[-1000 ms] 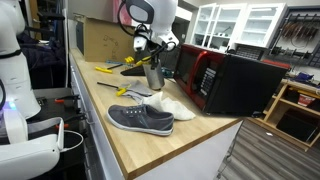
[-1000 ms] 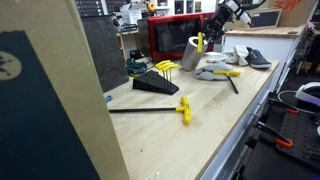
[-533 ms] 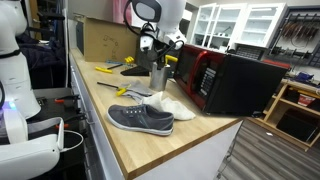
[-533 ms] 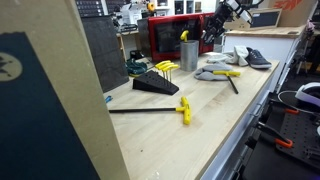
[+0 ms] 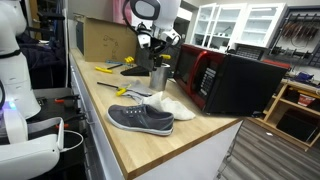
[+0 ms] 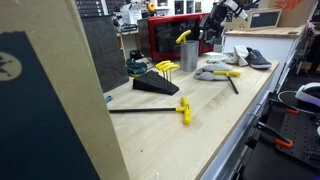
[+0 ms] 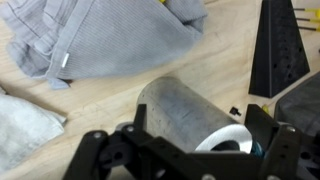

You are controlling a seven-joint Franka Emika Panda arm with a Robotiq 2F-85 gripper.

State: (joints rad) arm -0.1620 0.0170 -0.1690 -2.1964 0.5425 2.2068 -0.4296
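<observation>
Above the tall grey metal cup [image 5: 158,76] my black gripper [image 5: 155,48] hangs wide open, touching nothing; the cup stands upright, so its yellow-handled tool [image 6: 183,37] stays inside.

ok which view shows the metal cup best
The wrist view: the metal cup fills mid-frame from close up, its grey side and pale rim plain. In both exterior views it stands small and upright, far off; an exterior view shows a yellow tool at its top.
</observation>
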